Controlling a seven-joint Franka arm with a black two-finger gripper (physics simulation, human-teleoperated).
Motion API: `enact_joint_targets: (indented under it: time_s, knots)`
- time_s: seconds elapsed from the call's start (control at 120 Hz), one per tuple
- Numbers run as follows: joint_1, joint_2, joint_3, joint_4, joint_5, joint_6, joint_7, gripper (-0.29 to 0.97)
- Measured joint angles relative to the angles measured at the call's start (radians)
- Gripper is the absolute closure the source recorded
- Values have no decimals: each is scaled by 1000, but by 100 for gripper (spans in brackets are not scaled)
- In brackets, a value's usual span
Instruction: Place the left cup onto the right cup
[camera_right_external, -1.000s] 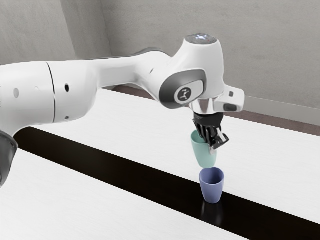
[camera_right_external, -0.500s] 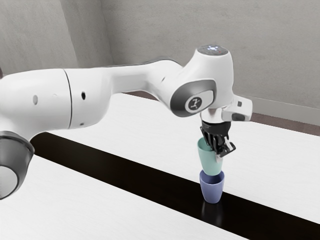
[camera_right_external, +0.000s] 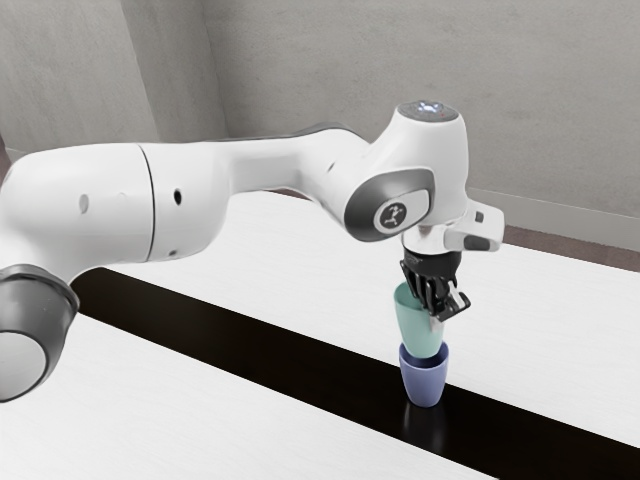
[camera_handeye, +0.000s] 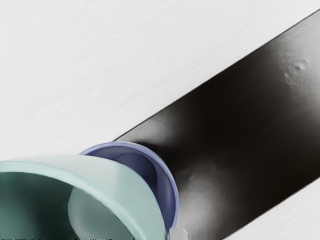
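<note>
Exterior view: the white arm (camera_right_external: 250, 190) enters from 9 o'clock and bends down at its wrist over the tabletop (camera_right_external: 250, 260), a white surface crossed by a black stripe (camera_right_external: 250, 345) that runs from 9 o'clock toward 5 o'clock. The black pincer (camera_right_external: 436, 298) points downward and is clenched on the teal cup (camera_right_external: 415, 325), its fingers pinching the cup's wall at the rim on the 3 o'clock side. The teal cup is tilted, with its mouth leaning toward 11 o'clock, and its base sits inside the mouth of the violet-blue cup (camera_right_external: 424, 378), which lies directly at 6 o'clock of it. The violet-blue cup stands upright on the black stripe, where a faint reflection shows beneath it. Wrist view: the teal cup (camera_handeye: 75, 195) appears large and close under the hand, with its open mouth and pale inner floor visible. The rim of the violet-blue cup (camera_handeye: 162, 172) curves around its far side, touching it. Beyond both cups lie the black stripe (camera_handeye: 240, 135) and the white tabletop (camera_handeye: 100, 60).
</note>
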Motion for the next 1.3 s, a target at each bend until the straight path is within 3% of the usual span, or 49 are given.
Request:
enact_joint_targets:
  time_s: [1.3]
  knots:
    - [2,45,-1,0,-6,5,0,78]
